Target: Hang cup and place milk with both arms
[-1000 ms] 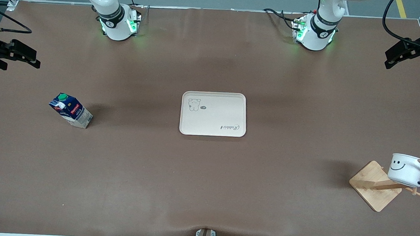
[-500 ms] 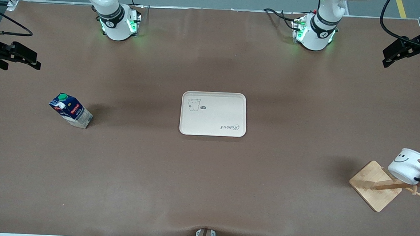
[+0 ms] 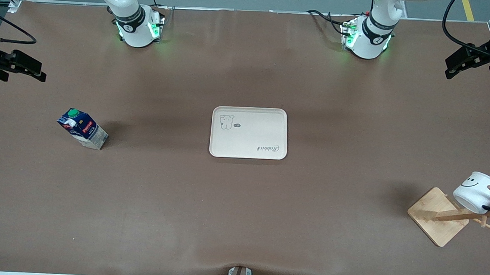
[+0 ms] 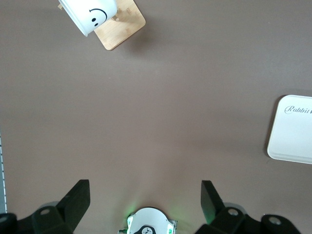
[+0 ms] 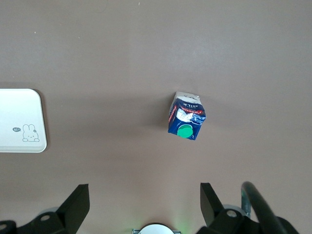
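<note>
The cup (image 3: 476, 196), white with a black smiley face, hangs tilted by its black handle on a peg of the wooden rack (image 3: 436, 216). It also shows in the left wrist view (image 4: 90, 17). The milk (image 3: 83, 128), a dark-blue carton with a green cap, stands on the table toward the right arm's end and shows in the right wrist view (image 5: 186, 119). My left gripper (image 3: 450, 70) is open and empty, high over the table's left arm end. My right gripper (image 3: 39, 73) is open and empty, high over the table's right arm end, apart from the milk.
A cream tray (image 3: 248, 132) with a rabbit drawing lies at the table's middle, between the milk and the rack. It shows in both wrist views (image 4: 292, 129) (image 5: 19, 122). The two arm bases (image 3: 139, 27) (image 3: 368, 38) stand along the table's edge farthest from the front camera.
The cup has tipped from upright to tilted on its peg. My left gripper has barely moved. My right gripper has barely moved.
</note>
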Motion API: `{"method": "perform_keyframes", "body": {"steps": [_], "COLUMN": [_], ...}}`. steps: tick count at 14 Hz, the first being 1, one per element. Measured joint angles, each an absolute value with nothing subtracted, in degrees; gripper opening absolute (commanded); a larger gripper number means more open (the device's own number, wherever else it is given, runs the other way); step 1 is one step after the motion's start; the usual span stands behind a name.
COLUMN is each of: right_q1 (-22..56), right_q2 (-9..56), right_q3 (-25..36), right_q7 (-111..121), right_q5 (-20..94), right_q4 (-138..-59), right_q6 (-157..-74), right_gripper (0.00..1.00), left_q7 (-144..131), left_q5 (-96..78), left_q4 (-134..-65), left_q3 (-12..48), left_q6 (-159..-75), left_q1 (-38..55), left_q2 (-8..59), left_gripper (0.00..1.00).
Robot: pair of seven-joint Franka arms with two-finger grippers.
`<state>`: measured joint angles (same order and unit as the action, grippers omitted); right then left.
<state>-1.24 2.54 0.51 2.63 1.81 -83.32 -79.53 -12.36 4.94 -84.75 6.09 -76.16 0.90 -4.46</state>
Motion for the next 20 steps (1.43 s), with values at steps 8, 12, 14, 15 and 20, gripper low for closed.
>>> {"method": "perform_keyframes", "body": {"steps": [8, 12, 14, 15, 20], "right_q1": [-1.27, -1.27, -1.28, -1.28, -1.31], "right_q2": [2.54, 2.54, 2.54, 2.54, 2.54], "right_q3": [0.46, 0.47, 0.52, 0.51, 0.55], "right_q7": [2.61, 2.6, 2.59, 2.59, 2.57], "right_q5": [1.81, 1.81, 1.81, 1.81, 1.81], "right_q4": [-83.33, -83.33, -83.34, -83.31, -83.3], "right_q6": [-79.55, -79.55, -79.56, -79.56, -79.56], "right_gripper": [1.0, 1.0, 1.0, 1.0, 1.0], "left_q7": [-11.19, -8.98, -8.98, -8.98, -8.98], "left_q5": [2.74, 1.29, 1.22, 1.22, 1.22], "left_q4": [-87.93, -88.07, -88.12, -88.19, -88.64], "left_q3": [5.81, 5.45, 5.43, 5.4, 5.31], "left_q6": [-81.19, -81.35, -81.44, -81.44, -81.44], "left_q1": [0.8, 0.65, 0.65, 0.65, 0.43], "left_q2": [-4.46, -4.18, -4.12, -4.11, -4.11], "left_gripper": [1.0, 1.0, 1.0, 1.0, 1.0]}}
